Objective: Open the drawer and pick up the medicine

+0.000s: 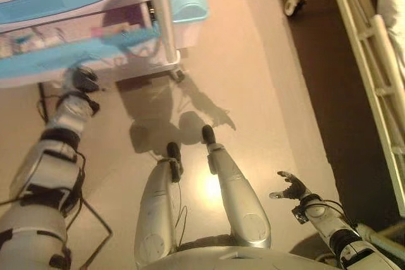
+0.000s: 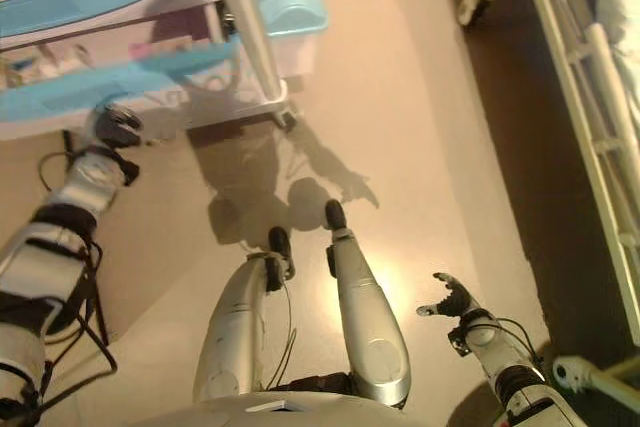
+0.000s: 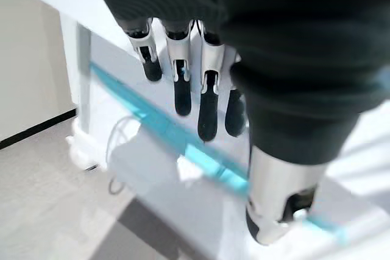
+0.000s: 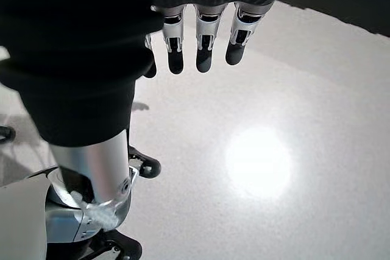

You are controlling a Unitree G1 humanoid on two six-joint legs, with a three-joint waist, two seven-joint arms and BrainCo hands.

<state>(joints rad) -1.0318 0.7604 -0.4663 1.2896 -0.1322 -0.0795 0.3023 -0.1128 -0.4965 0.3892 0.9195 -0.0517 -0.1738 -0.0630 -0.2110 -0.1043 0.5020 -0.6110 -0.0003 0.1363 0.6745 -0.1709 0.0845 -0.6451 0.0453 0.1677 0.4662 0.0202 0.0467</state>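
Left hand (image 1: 81,81) — fingers (image 3: 183,92) straight, relaxed, holding nothing, tips just short of the drawer (image 1: 88,52), which stands pulled out. Medicine inside cannot be made out. Right hand (image 1: 290,188) — fingers spread, over bare floor (image 4: 304,150).

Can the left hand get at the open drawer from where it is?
Probably yes. The left hand sits right below the open blue drawer's front, fingers straight and empty, nothing visible between. The right hand hangs open over the floor.

The left hand (image 1: 81,80) hung just below the pulled-out drawer (image 1: 82,52) — a pole (image 1: 161,14) stood close beside it. Bare floor (image 1: 253,80) lay open toward the bed frame (image 1: 373,61) — well apart.
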